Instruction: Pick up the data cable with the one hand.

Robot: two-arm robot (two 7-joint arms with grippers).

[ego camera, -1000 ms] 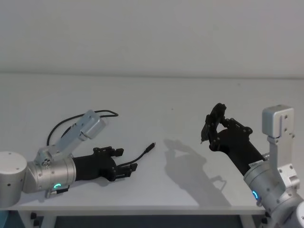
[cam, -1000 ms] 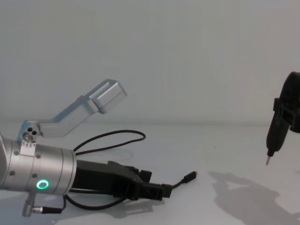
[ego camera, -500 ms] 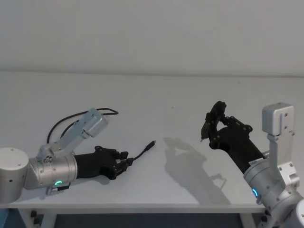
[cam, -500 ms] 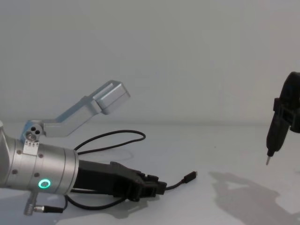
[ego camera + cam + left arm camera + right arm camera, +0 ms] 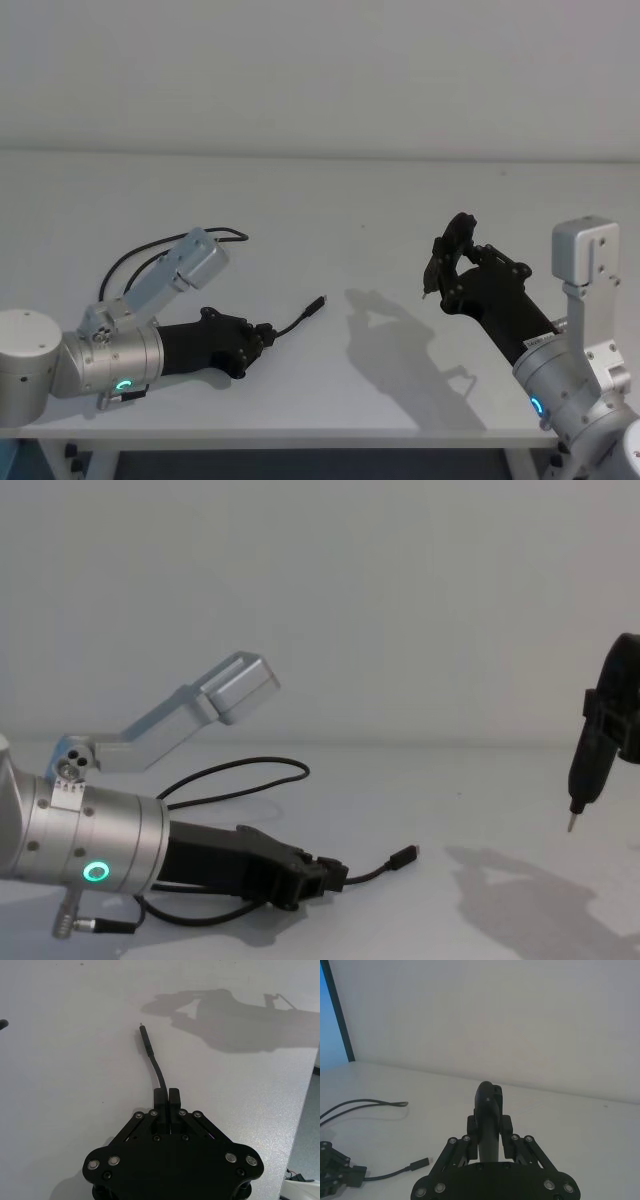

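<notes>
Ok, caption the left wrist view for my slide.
Left gripper, jaws shut on the data cable, its plug end reaching out over the white table.

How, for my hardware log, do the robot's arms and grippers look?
Both arms are silver cylinders ending in black, angular linkage grippers dotted with silver screws. Behind the left gripper sit a green ring light and a grey angled bracket; behind the right gripper, a blue light and a grey boxy bracket.

Robotics lab: a plain white table (image 5: 330,200) stood before a bare pale wall (image 5: 320,70), and over the table's near edge hung two silver, ring-lit machine arms (image 5: 100,362) carrying the black left tool (image 5: 266,334) and right tool (image 5: 445,258).
</notes>
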